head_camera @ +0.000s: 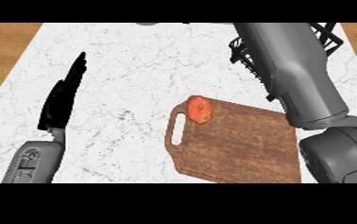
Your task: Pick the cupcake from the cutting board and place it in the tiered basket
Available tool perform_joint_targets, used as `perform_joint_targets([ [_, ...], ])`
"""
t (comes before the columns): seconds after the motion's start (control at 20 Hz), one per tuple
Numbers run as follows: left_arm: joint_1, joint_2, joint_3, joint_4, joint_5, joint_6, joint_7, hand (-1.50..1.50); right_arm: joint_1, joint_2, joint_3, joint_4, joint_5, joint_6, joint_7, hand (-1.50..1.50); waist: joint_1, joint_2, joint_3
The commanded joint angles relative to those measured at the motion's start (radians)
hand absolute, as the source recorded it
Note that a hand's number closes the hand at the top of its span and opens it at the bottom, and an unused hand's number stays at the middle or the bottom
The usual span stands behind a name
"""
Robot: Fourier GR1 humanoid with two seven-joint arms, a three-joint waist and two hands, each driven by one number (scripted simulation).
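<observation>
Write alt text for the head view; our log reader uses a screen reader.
An orange cupcake lies on a wooden cutting board near its handle slot. The black left hand rests open on the marble counter; the right forearm crosses a black wire basket.

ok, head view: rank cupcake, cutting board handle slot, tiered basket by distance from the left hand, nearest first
From the left hand, at the view's left with straight fingers:
1. Handle slot, at the left end of the cutting board, the end facing the hand.
2. Cupcake, on the board's upper left corner, just right of the slot.
3. Tiered basket, at the upper right, mostly hidden behind the right forearm.
</observation>
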State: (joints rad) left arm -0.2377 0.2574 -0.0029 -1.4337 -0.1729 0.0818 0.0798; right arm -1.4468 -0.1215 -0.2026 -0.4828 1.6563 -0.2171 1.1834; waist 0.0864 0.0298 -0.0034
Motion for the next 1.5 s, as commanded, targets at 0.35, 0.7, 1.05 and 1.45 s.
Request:
perform_joint_targets([
  [0.35, 0.017, 0.015, 0.04, 0.01, 0.024, -0.012, -0.013, 0.0, -0.011, -0.114, -0.036, 0.174, 0.097, 0.092, 0.132, 1.5, -0.042, -0.011, 0.002],
  [0.7, 0.05, -0.002, 0.028, -0.026, -0.008, 0.017, 0.009, 0.0, 0.033, -0.087, -0.102, 0.185, 0.036, 0.047, 0.042, 1.5, -0.051, -0.017, 0.003],
  [1.05, 0.097, 0.007, 0.061, -0.021, 0.019, 0.0, -0.052, 0.0, 0.131, -0.056, -0.18, 0.123, -0.046, -0.063, -0.02, 1.5, -0.066, -0.025, 0.003],
  [1.45, 0.086, -0.008, 0.049, -0.002, 0.0, 0.009, -0.032, 0.0, 0.205, -0.041, -0.295, 0.029, -0.143, -0.196, -0.035, -1.5, -0.073, -0.026, 0.003],
])
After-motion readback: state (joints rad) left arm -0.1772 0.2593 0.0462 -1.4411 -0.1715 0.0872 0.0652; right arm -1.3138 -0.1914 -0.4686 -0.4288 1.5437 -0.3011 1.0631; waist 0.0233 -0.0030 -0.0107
